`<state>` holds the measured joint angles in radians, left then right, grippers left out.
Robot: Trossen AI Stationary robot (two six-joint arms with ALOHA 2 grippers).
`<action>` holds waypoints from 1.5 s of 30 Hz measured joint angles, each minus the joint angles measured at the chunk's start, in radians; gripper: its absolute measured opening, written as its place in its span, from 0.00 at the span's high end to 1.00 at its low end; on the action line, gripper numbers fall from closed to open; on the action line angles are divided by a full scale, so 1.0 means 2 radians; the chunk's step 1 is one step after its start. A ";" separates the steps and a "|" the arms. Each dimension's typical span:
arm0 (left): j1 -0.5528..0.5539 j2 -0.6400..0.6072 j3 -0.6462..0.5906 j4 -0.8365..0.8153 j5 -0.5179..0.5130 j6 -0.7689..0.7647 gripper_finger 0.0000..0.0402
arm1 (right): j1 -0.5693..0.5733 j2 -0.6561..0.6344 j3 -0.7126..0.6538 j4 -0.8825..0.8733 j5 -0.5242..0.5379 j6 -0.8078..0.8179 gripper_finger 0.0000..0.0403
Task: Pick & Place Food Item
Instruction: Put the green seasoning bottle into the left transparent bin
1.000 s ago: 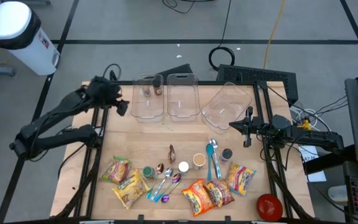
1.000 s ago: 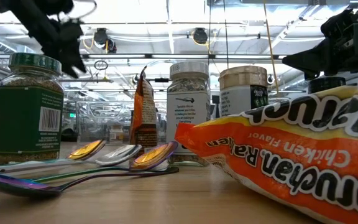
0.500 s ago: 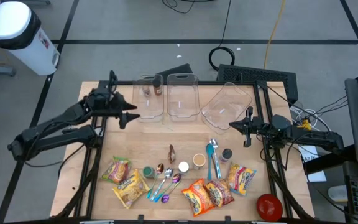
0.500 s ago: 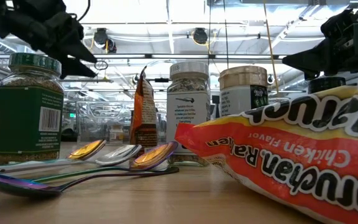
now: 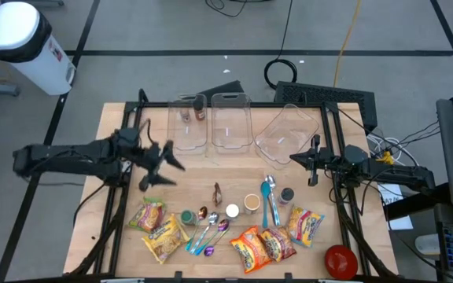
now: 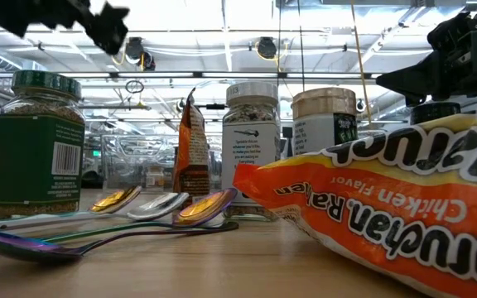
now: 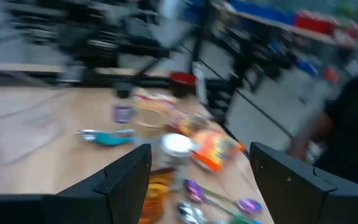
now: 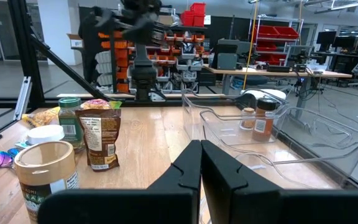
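Dark left pincer (image 5: 160, 166) wide open, empty.

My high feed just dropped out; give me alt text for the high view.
The left gripper, fingers open and empty, hovers over bare table above the ramen packets. The right gripper waits shut beside the tilted clear bin. Spoons and jars lie between.
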<state>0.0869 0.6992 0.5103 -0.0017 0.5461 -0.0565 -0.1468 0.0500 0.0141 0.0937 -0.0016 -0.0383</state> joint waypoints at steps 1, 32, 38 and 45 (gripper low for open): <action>-0.022 0.007 0.014 -0.017 -0.017 0.006 0.32 | 0.000 0.000 0.000 0.000 0.000 0.000 1.00; -0.271 0.391 0.271 -0.354 -0.260 -0.019 0.27 | 0.000 0.000 0.000 0.000 0.000 0.000 1.00; -0.271 0.409 0.271 -0.330 -0.261 -0.025 0.29 | 0.000 0.000 0.000 0.000 0.000 0.000 1.00; -0.271 0.409 0.271 -0.329 -0.283 -0.060 0.39 | 0.000 0.000 0.000 0.000 0.000 0.000 1.00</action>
<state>-0.4553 1.5174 1.0527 -0.6605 -0.0205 -0.1765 -0.1468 0.0498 0.0143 0.0937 -0.0017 -0.0383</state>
